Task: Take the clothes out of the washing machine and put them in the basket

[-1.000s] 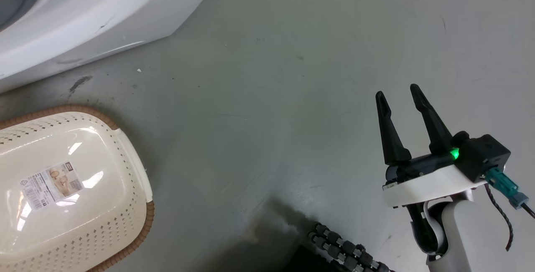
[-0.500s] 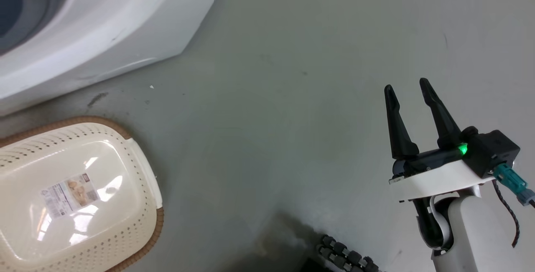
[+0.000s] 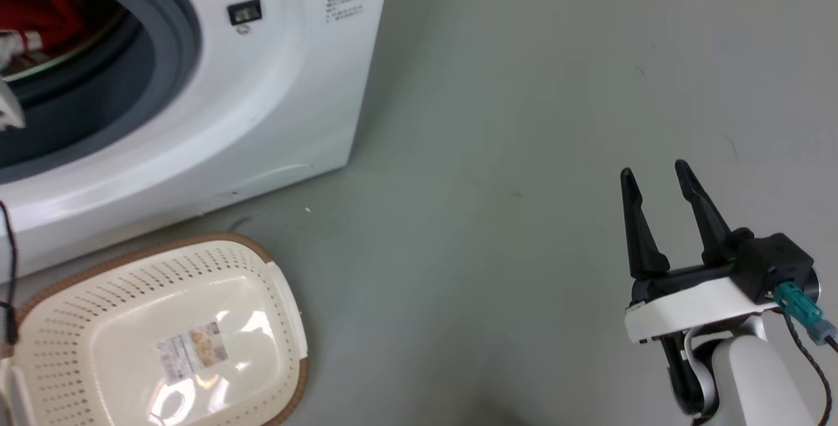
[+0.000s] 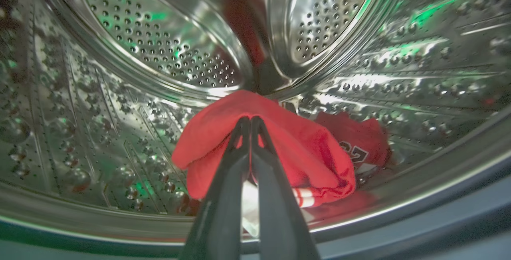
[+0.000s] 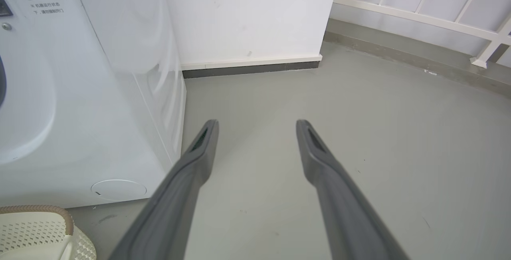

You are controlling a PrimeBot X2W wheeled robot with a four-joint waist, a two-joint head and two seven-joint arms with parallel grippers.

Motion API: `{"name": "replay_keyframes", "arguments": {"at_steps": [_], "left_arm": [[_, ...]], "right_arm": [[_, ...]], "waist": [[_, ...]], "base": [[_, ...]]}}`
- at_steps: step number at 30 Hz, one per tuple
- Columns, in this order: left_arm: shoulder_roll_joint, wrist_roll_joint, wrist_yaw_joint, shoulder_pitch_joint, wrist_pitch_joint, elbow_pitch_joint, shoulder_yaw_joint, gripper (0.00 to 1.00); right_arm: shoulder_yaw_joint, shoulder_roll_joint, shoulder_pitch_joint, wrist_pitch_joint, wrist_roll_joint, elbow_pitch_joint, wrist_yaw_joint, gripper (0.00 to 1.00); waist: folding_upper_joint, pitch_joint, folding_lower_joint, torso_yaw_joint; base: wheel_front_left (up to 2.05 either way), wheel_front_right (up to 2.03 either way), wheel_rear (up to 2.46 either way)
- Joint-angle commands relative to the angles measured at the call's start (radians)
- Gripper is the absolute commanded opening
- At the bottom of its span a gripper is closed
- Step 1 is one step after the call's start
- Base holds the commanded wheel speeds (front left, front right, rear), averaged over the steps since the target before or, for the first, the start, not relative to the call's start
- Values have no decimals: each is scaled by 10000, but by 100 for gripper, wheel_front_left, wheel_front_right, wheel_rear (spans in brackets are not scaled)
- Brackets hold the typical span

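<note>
Red clothes [image 4: 303, 152] lie bunched inside the white washing machine [image 3: 281, 99]; the cream basket [image 3: 65, 328] sits upright just before it.

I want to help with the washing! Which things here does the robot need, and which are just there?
Needed:
the clothes in the drum
the washing machine
the basket
the left gripper, shut on the clothes

Just there:
the floor
the wall
the white railing

The washing machine [image 3: 262, 118], far left, and basket [image 3: 131, 282], near left, are viewed from above by the head camera. The left wrist camera is set close inside the drum [image 4: 159, 52]. Machine and basket are shared with the low right wrist view.
</note>
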Motion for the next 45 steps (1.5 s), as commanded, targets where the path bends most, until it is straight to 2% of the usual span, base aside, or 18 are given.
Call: {"name": "replay_keyframes", "arguments": {"at_steps": [1, 5, 11, 21, 32, 33, 37, 40, 45], "left_arm": [[-249, -92, -37, 374, -168, -18, 0, 0], [-793, -291, -71, 1122, -292, -385, 54, 0], [-1571, -319, 87, 2384, -308, -1739, -15, 0], [-2265, -424, 451, 4204, 321, -4768, -387, 0], [-2424, -196, 1466, 6890, 2137, -10492, -715, 0], [-2424, -196, 1466, 6890, 2137, -10492, -715, 0], [-2562, -80, 1913, 7967, 2582, -12084, -823, 0], [-2716, -95, 2177, 8762, 2744, -12726, -924, 0], [-3060, -436, 2501, 10130, 2783, -12671, -979, 0]], "right_arm": [[-65, -8, 235, 54, -104, 37, -7, 100], [-174, -8, 588, 248, -260, -59, -7, 100], [-344, -8, 1148, 610, -461, -384, -7, 100], [-545, -8, 1849, 1190, -632, -1136, -7, 100], [-734, -3, 2150, 1514, -684, -1751, -7, 100], [-734, -3, 2150, 1514, -684, -1751, -7, 100], [-773, -3, 2226, 1578, -725, -1876, -7, 100], [-750, -3, 2191, 1630, -763, -1933, -7, 100], [-731, -3, 2149, 1714, -845, -2070, -7, 100]], "waist": [[-1, -956, 0, 521], [-1, -1755, 0, 904], [-1, -2721, 0, 1493], [-1, -3596, 0, 2346], [-1, -3823, 0, 3210], [-1, -3823, 0, 3210], [-1, -3725, 0, 3528], [-1, -3648, 0, 3713], [-1, -3552, 0, 3978]], "base": [[0, 0, 0], [0, 0, 0], [0, 0, 0], [0, 0, 0], [0, 0, 0], [0, 0, 0], [0, 0, 0], [0, 0, 0], [0, 0, 0]]}}
